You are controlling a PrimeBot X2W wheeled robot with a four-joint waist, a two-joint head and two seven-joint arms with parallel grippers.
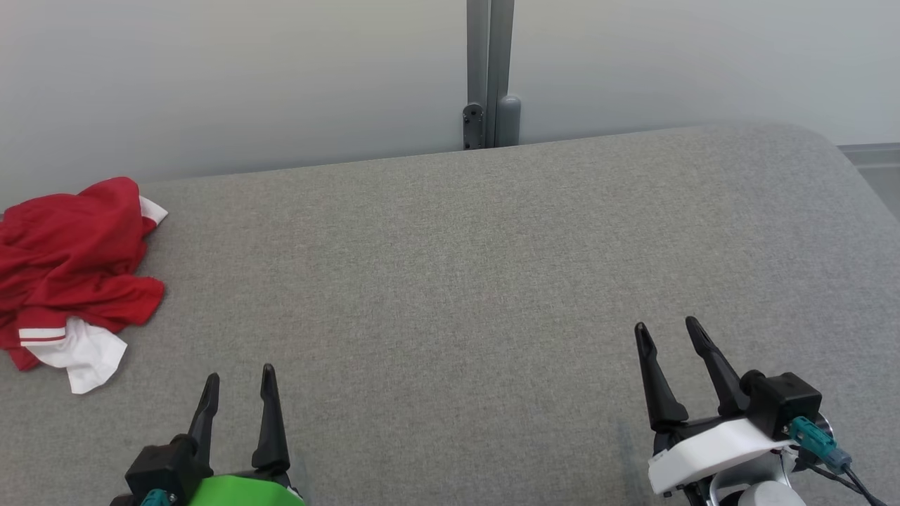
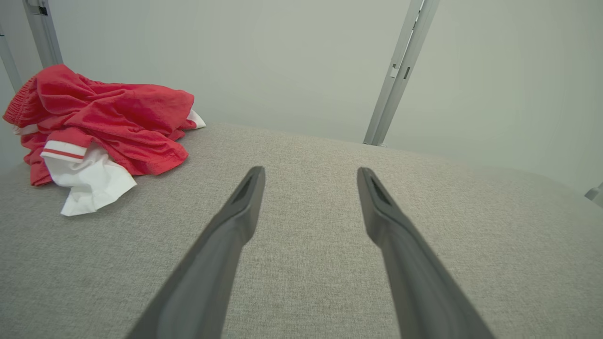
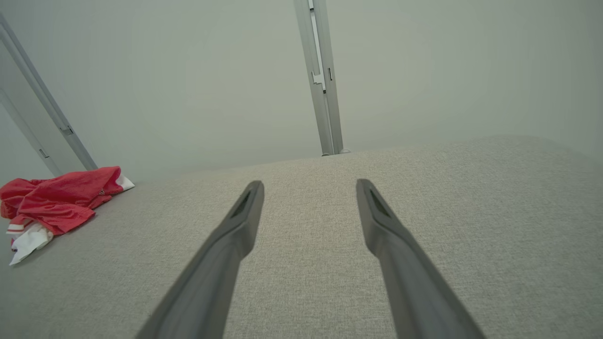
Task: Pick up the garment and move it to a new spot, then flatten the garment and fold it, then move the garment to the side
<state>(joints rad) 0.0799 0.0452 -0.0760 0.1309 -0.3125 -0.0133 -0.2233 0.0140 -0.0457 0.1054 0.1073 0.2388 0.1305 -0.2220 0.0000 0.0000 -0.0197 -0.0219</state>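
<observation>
Head view first: the garment [image 1: 70, 267] is a crumpled red heap with white trim, sitting at the far left edge of the grey fabric counter [image 1: 450, 281]. The left tool [image 1: 240, 374] is at the bottom left and the right tool [image 1: 666, 325] at the bottom right. Both have their fingers spread apart with nothing between them, pointing away from the robot, and the right one leans a bit to the left. Neither touches the garment. The left tool is the nearer of the two, and the right one is well apart from it. A grey post [image 1: 489, 70] stands against the pale wall behind the counter.

Left wrist view gives you what the head cam doesn't, a close look at the garment [image 2: 108, 113]. You can see a gathered red waistband at the top left, and a white cuff with a thin red stripe spilling onto the counter. The tool's two fingers [image 2: 235, 226] run low over bare fabric, wide apart, aimed to the right of the heap.

In the right wrist view the garment [image 3: 61, 197] is small at the far left. The fingers [image 3: 391, 245] are spread here too, aimed at the post [image 3: 320, 75].
</observation>
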